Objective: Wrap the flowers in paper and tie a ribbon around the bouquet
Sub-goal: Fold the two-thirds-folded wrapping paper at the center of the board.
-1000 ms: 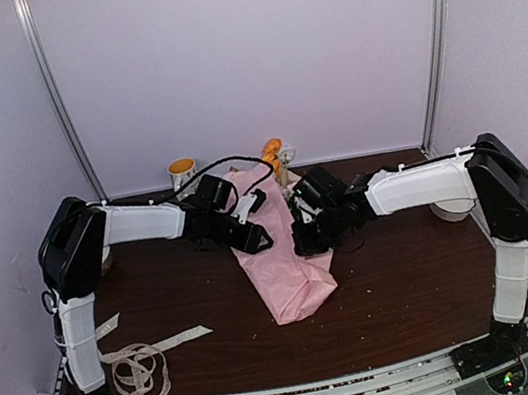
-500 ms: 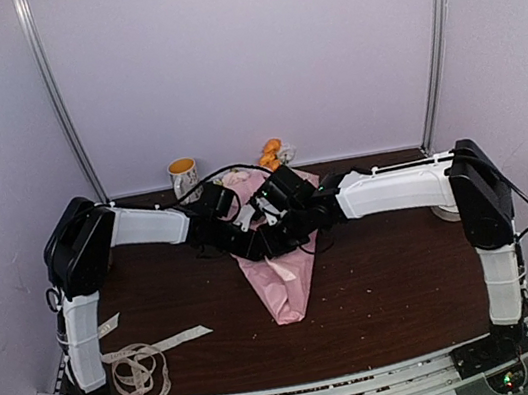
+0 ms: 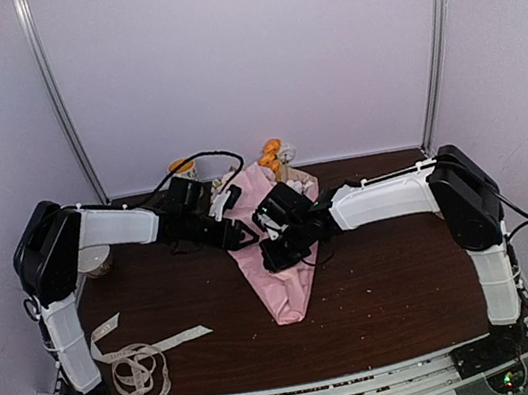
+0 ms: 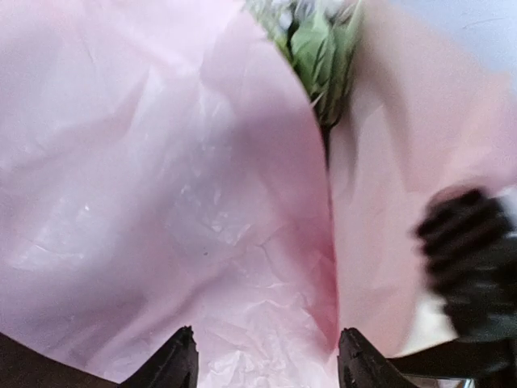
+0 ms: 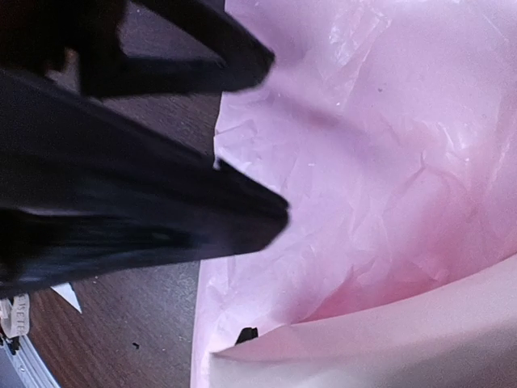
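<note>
The bouquet [image 3: 283, 280] lies mid-table as a pale pink paper cone, its tip toward me. Orange blooms of the flowers [image 3: 271, 150] poke from its far end, and green leaves [image 4: 320, 50] show inside the fold. My left gripper [image 3: 238, 232] is open at the cone's left edge, the paper [image 4: 202, 210] spread in front of its fingertips [image 4: 182, 356]. My right gripper [image 3: 272, 254] rests on the cone's middle. Its jaws stand slightly apart, and a paper flap [image 5: 380, 339] covers the lower fingertip [image 5: 246, 334]. The ribbon [image 3: 136, 365] lies coiled at the near left, untouched.
A yellow-rimmed mug [image 3: 181, 167] stands at the back, partly behind the left arm. A white round object [image 3: 94, 258] sits by the left arm's elbow. Small crumbs dot the brown tabletop [image 3: 391, 288]. Metal posts [image 3: 60, 100] flank the back wall.
The right arm swept left across the paper, folding its right side over so the cone is narrower. The left gripper drew back left and opened wider. The right jaws parted a little.
</note>
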`<state>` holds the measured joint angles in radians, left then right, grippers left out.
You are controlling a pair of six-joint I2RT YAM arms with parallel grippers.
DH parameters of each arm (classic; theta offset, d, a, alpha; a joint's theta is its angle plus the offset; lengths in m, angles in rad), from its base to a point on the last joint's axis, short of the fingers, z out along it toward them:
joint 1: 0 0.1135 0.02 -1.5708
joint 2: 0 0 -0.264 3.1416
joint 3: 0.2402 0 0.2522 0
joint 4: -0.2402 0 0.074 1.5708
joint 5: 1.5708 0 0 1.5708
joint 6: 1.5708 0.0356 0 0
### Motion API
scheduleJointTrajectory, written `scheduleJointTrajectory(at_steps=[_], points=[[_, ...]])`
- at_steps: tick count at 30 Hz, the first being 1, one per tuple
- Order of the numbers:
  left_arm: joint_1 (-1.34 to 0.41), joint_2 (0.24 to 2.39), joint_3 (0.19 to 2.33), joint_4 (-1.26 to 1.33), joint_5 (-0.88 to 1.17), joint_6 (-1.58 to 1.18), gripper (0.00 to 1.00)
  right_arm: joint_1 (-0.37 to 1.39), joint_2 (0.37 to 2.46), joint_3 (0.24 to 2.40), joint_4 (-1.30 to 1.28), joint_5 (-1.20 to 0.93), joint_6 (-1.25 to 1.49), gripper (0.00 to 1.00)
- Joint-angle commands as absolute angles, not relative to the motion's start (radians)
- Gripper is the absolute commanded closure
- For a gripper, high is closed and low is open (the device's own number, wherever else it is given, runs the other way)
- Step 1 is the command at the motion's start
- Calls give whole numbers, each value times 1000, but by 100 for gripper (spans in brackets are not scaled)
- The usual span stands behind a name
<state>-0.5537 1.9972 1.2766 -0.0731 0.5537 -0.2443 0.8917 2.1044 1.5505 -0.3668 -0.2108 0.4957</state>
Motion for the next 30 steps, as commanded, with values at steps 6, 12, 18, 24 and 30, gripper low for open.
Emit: scheduleJointTrajectory(at_steps=[6,12,18,24,30], points=[[-491,1863,1245,77,654,-255,24,896,2162,1524,-345,-218,440,83],[-510,1948,1372,136,815,-263,14,897,2170,1527,-341,-219,437,80],[-569,2010,1491,-13,748,-127,17,900,2174,1542,-360,-224,432,79],[-580,2104,1619,-148,627,-69,26,899,2168,1548,-368,-220,436,78],[-602,2165,1699,-280,630,3,32,899,2160,1548,-371,-220,436,78]])
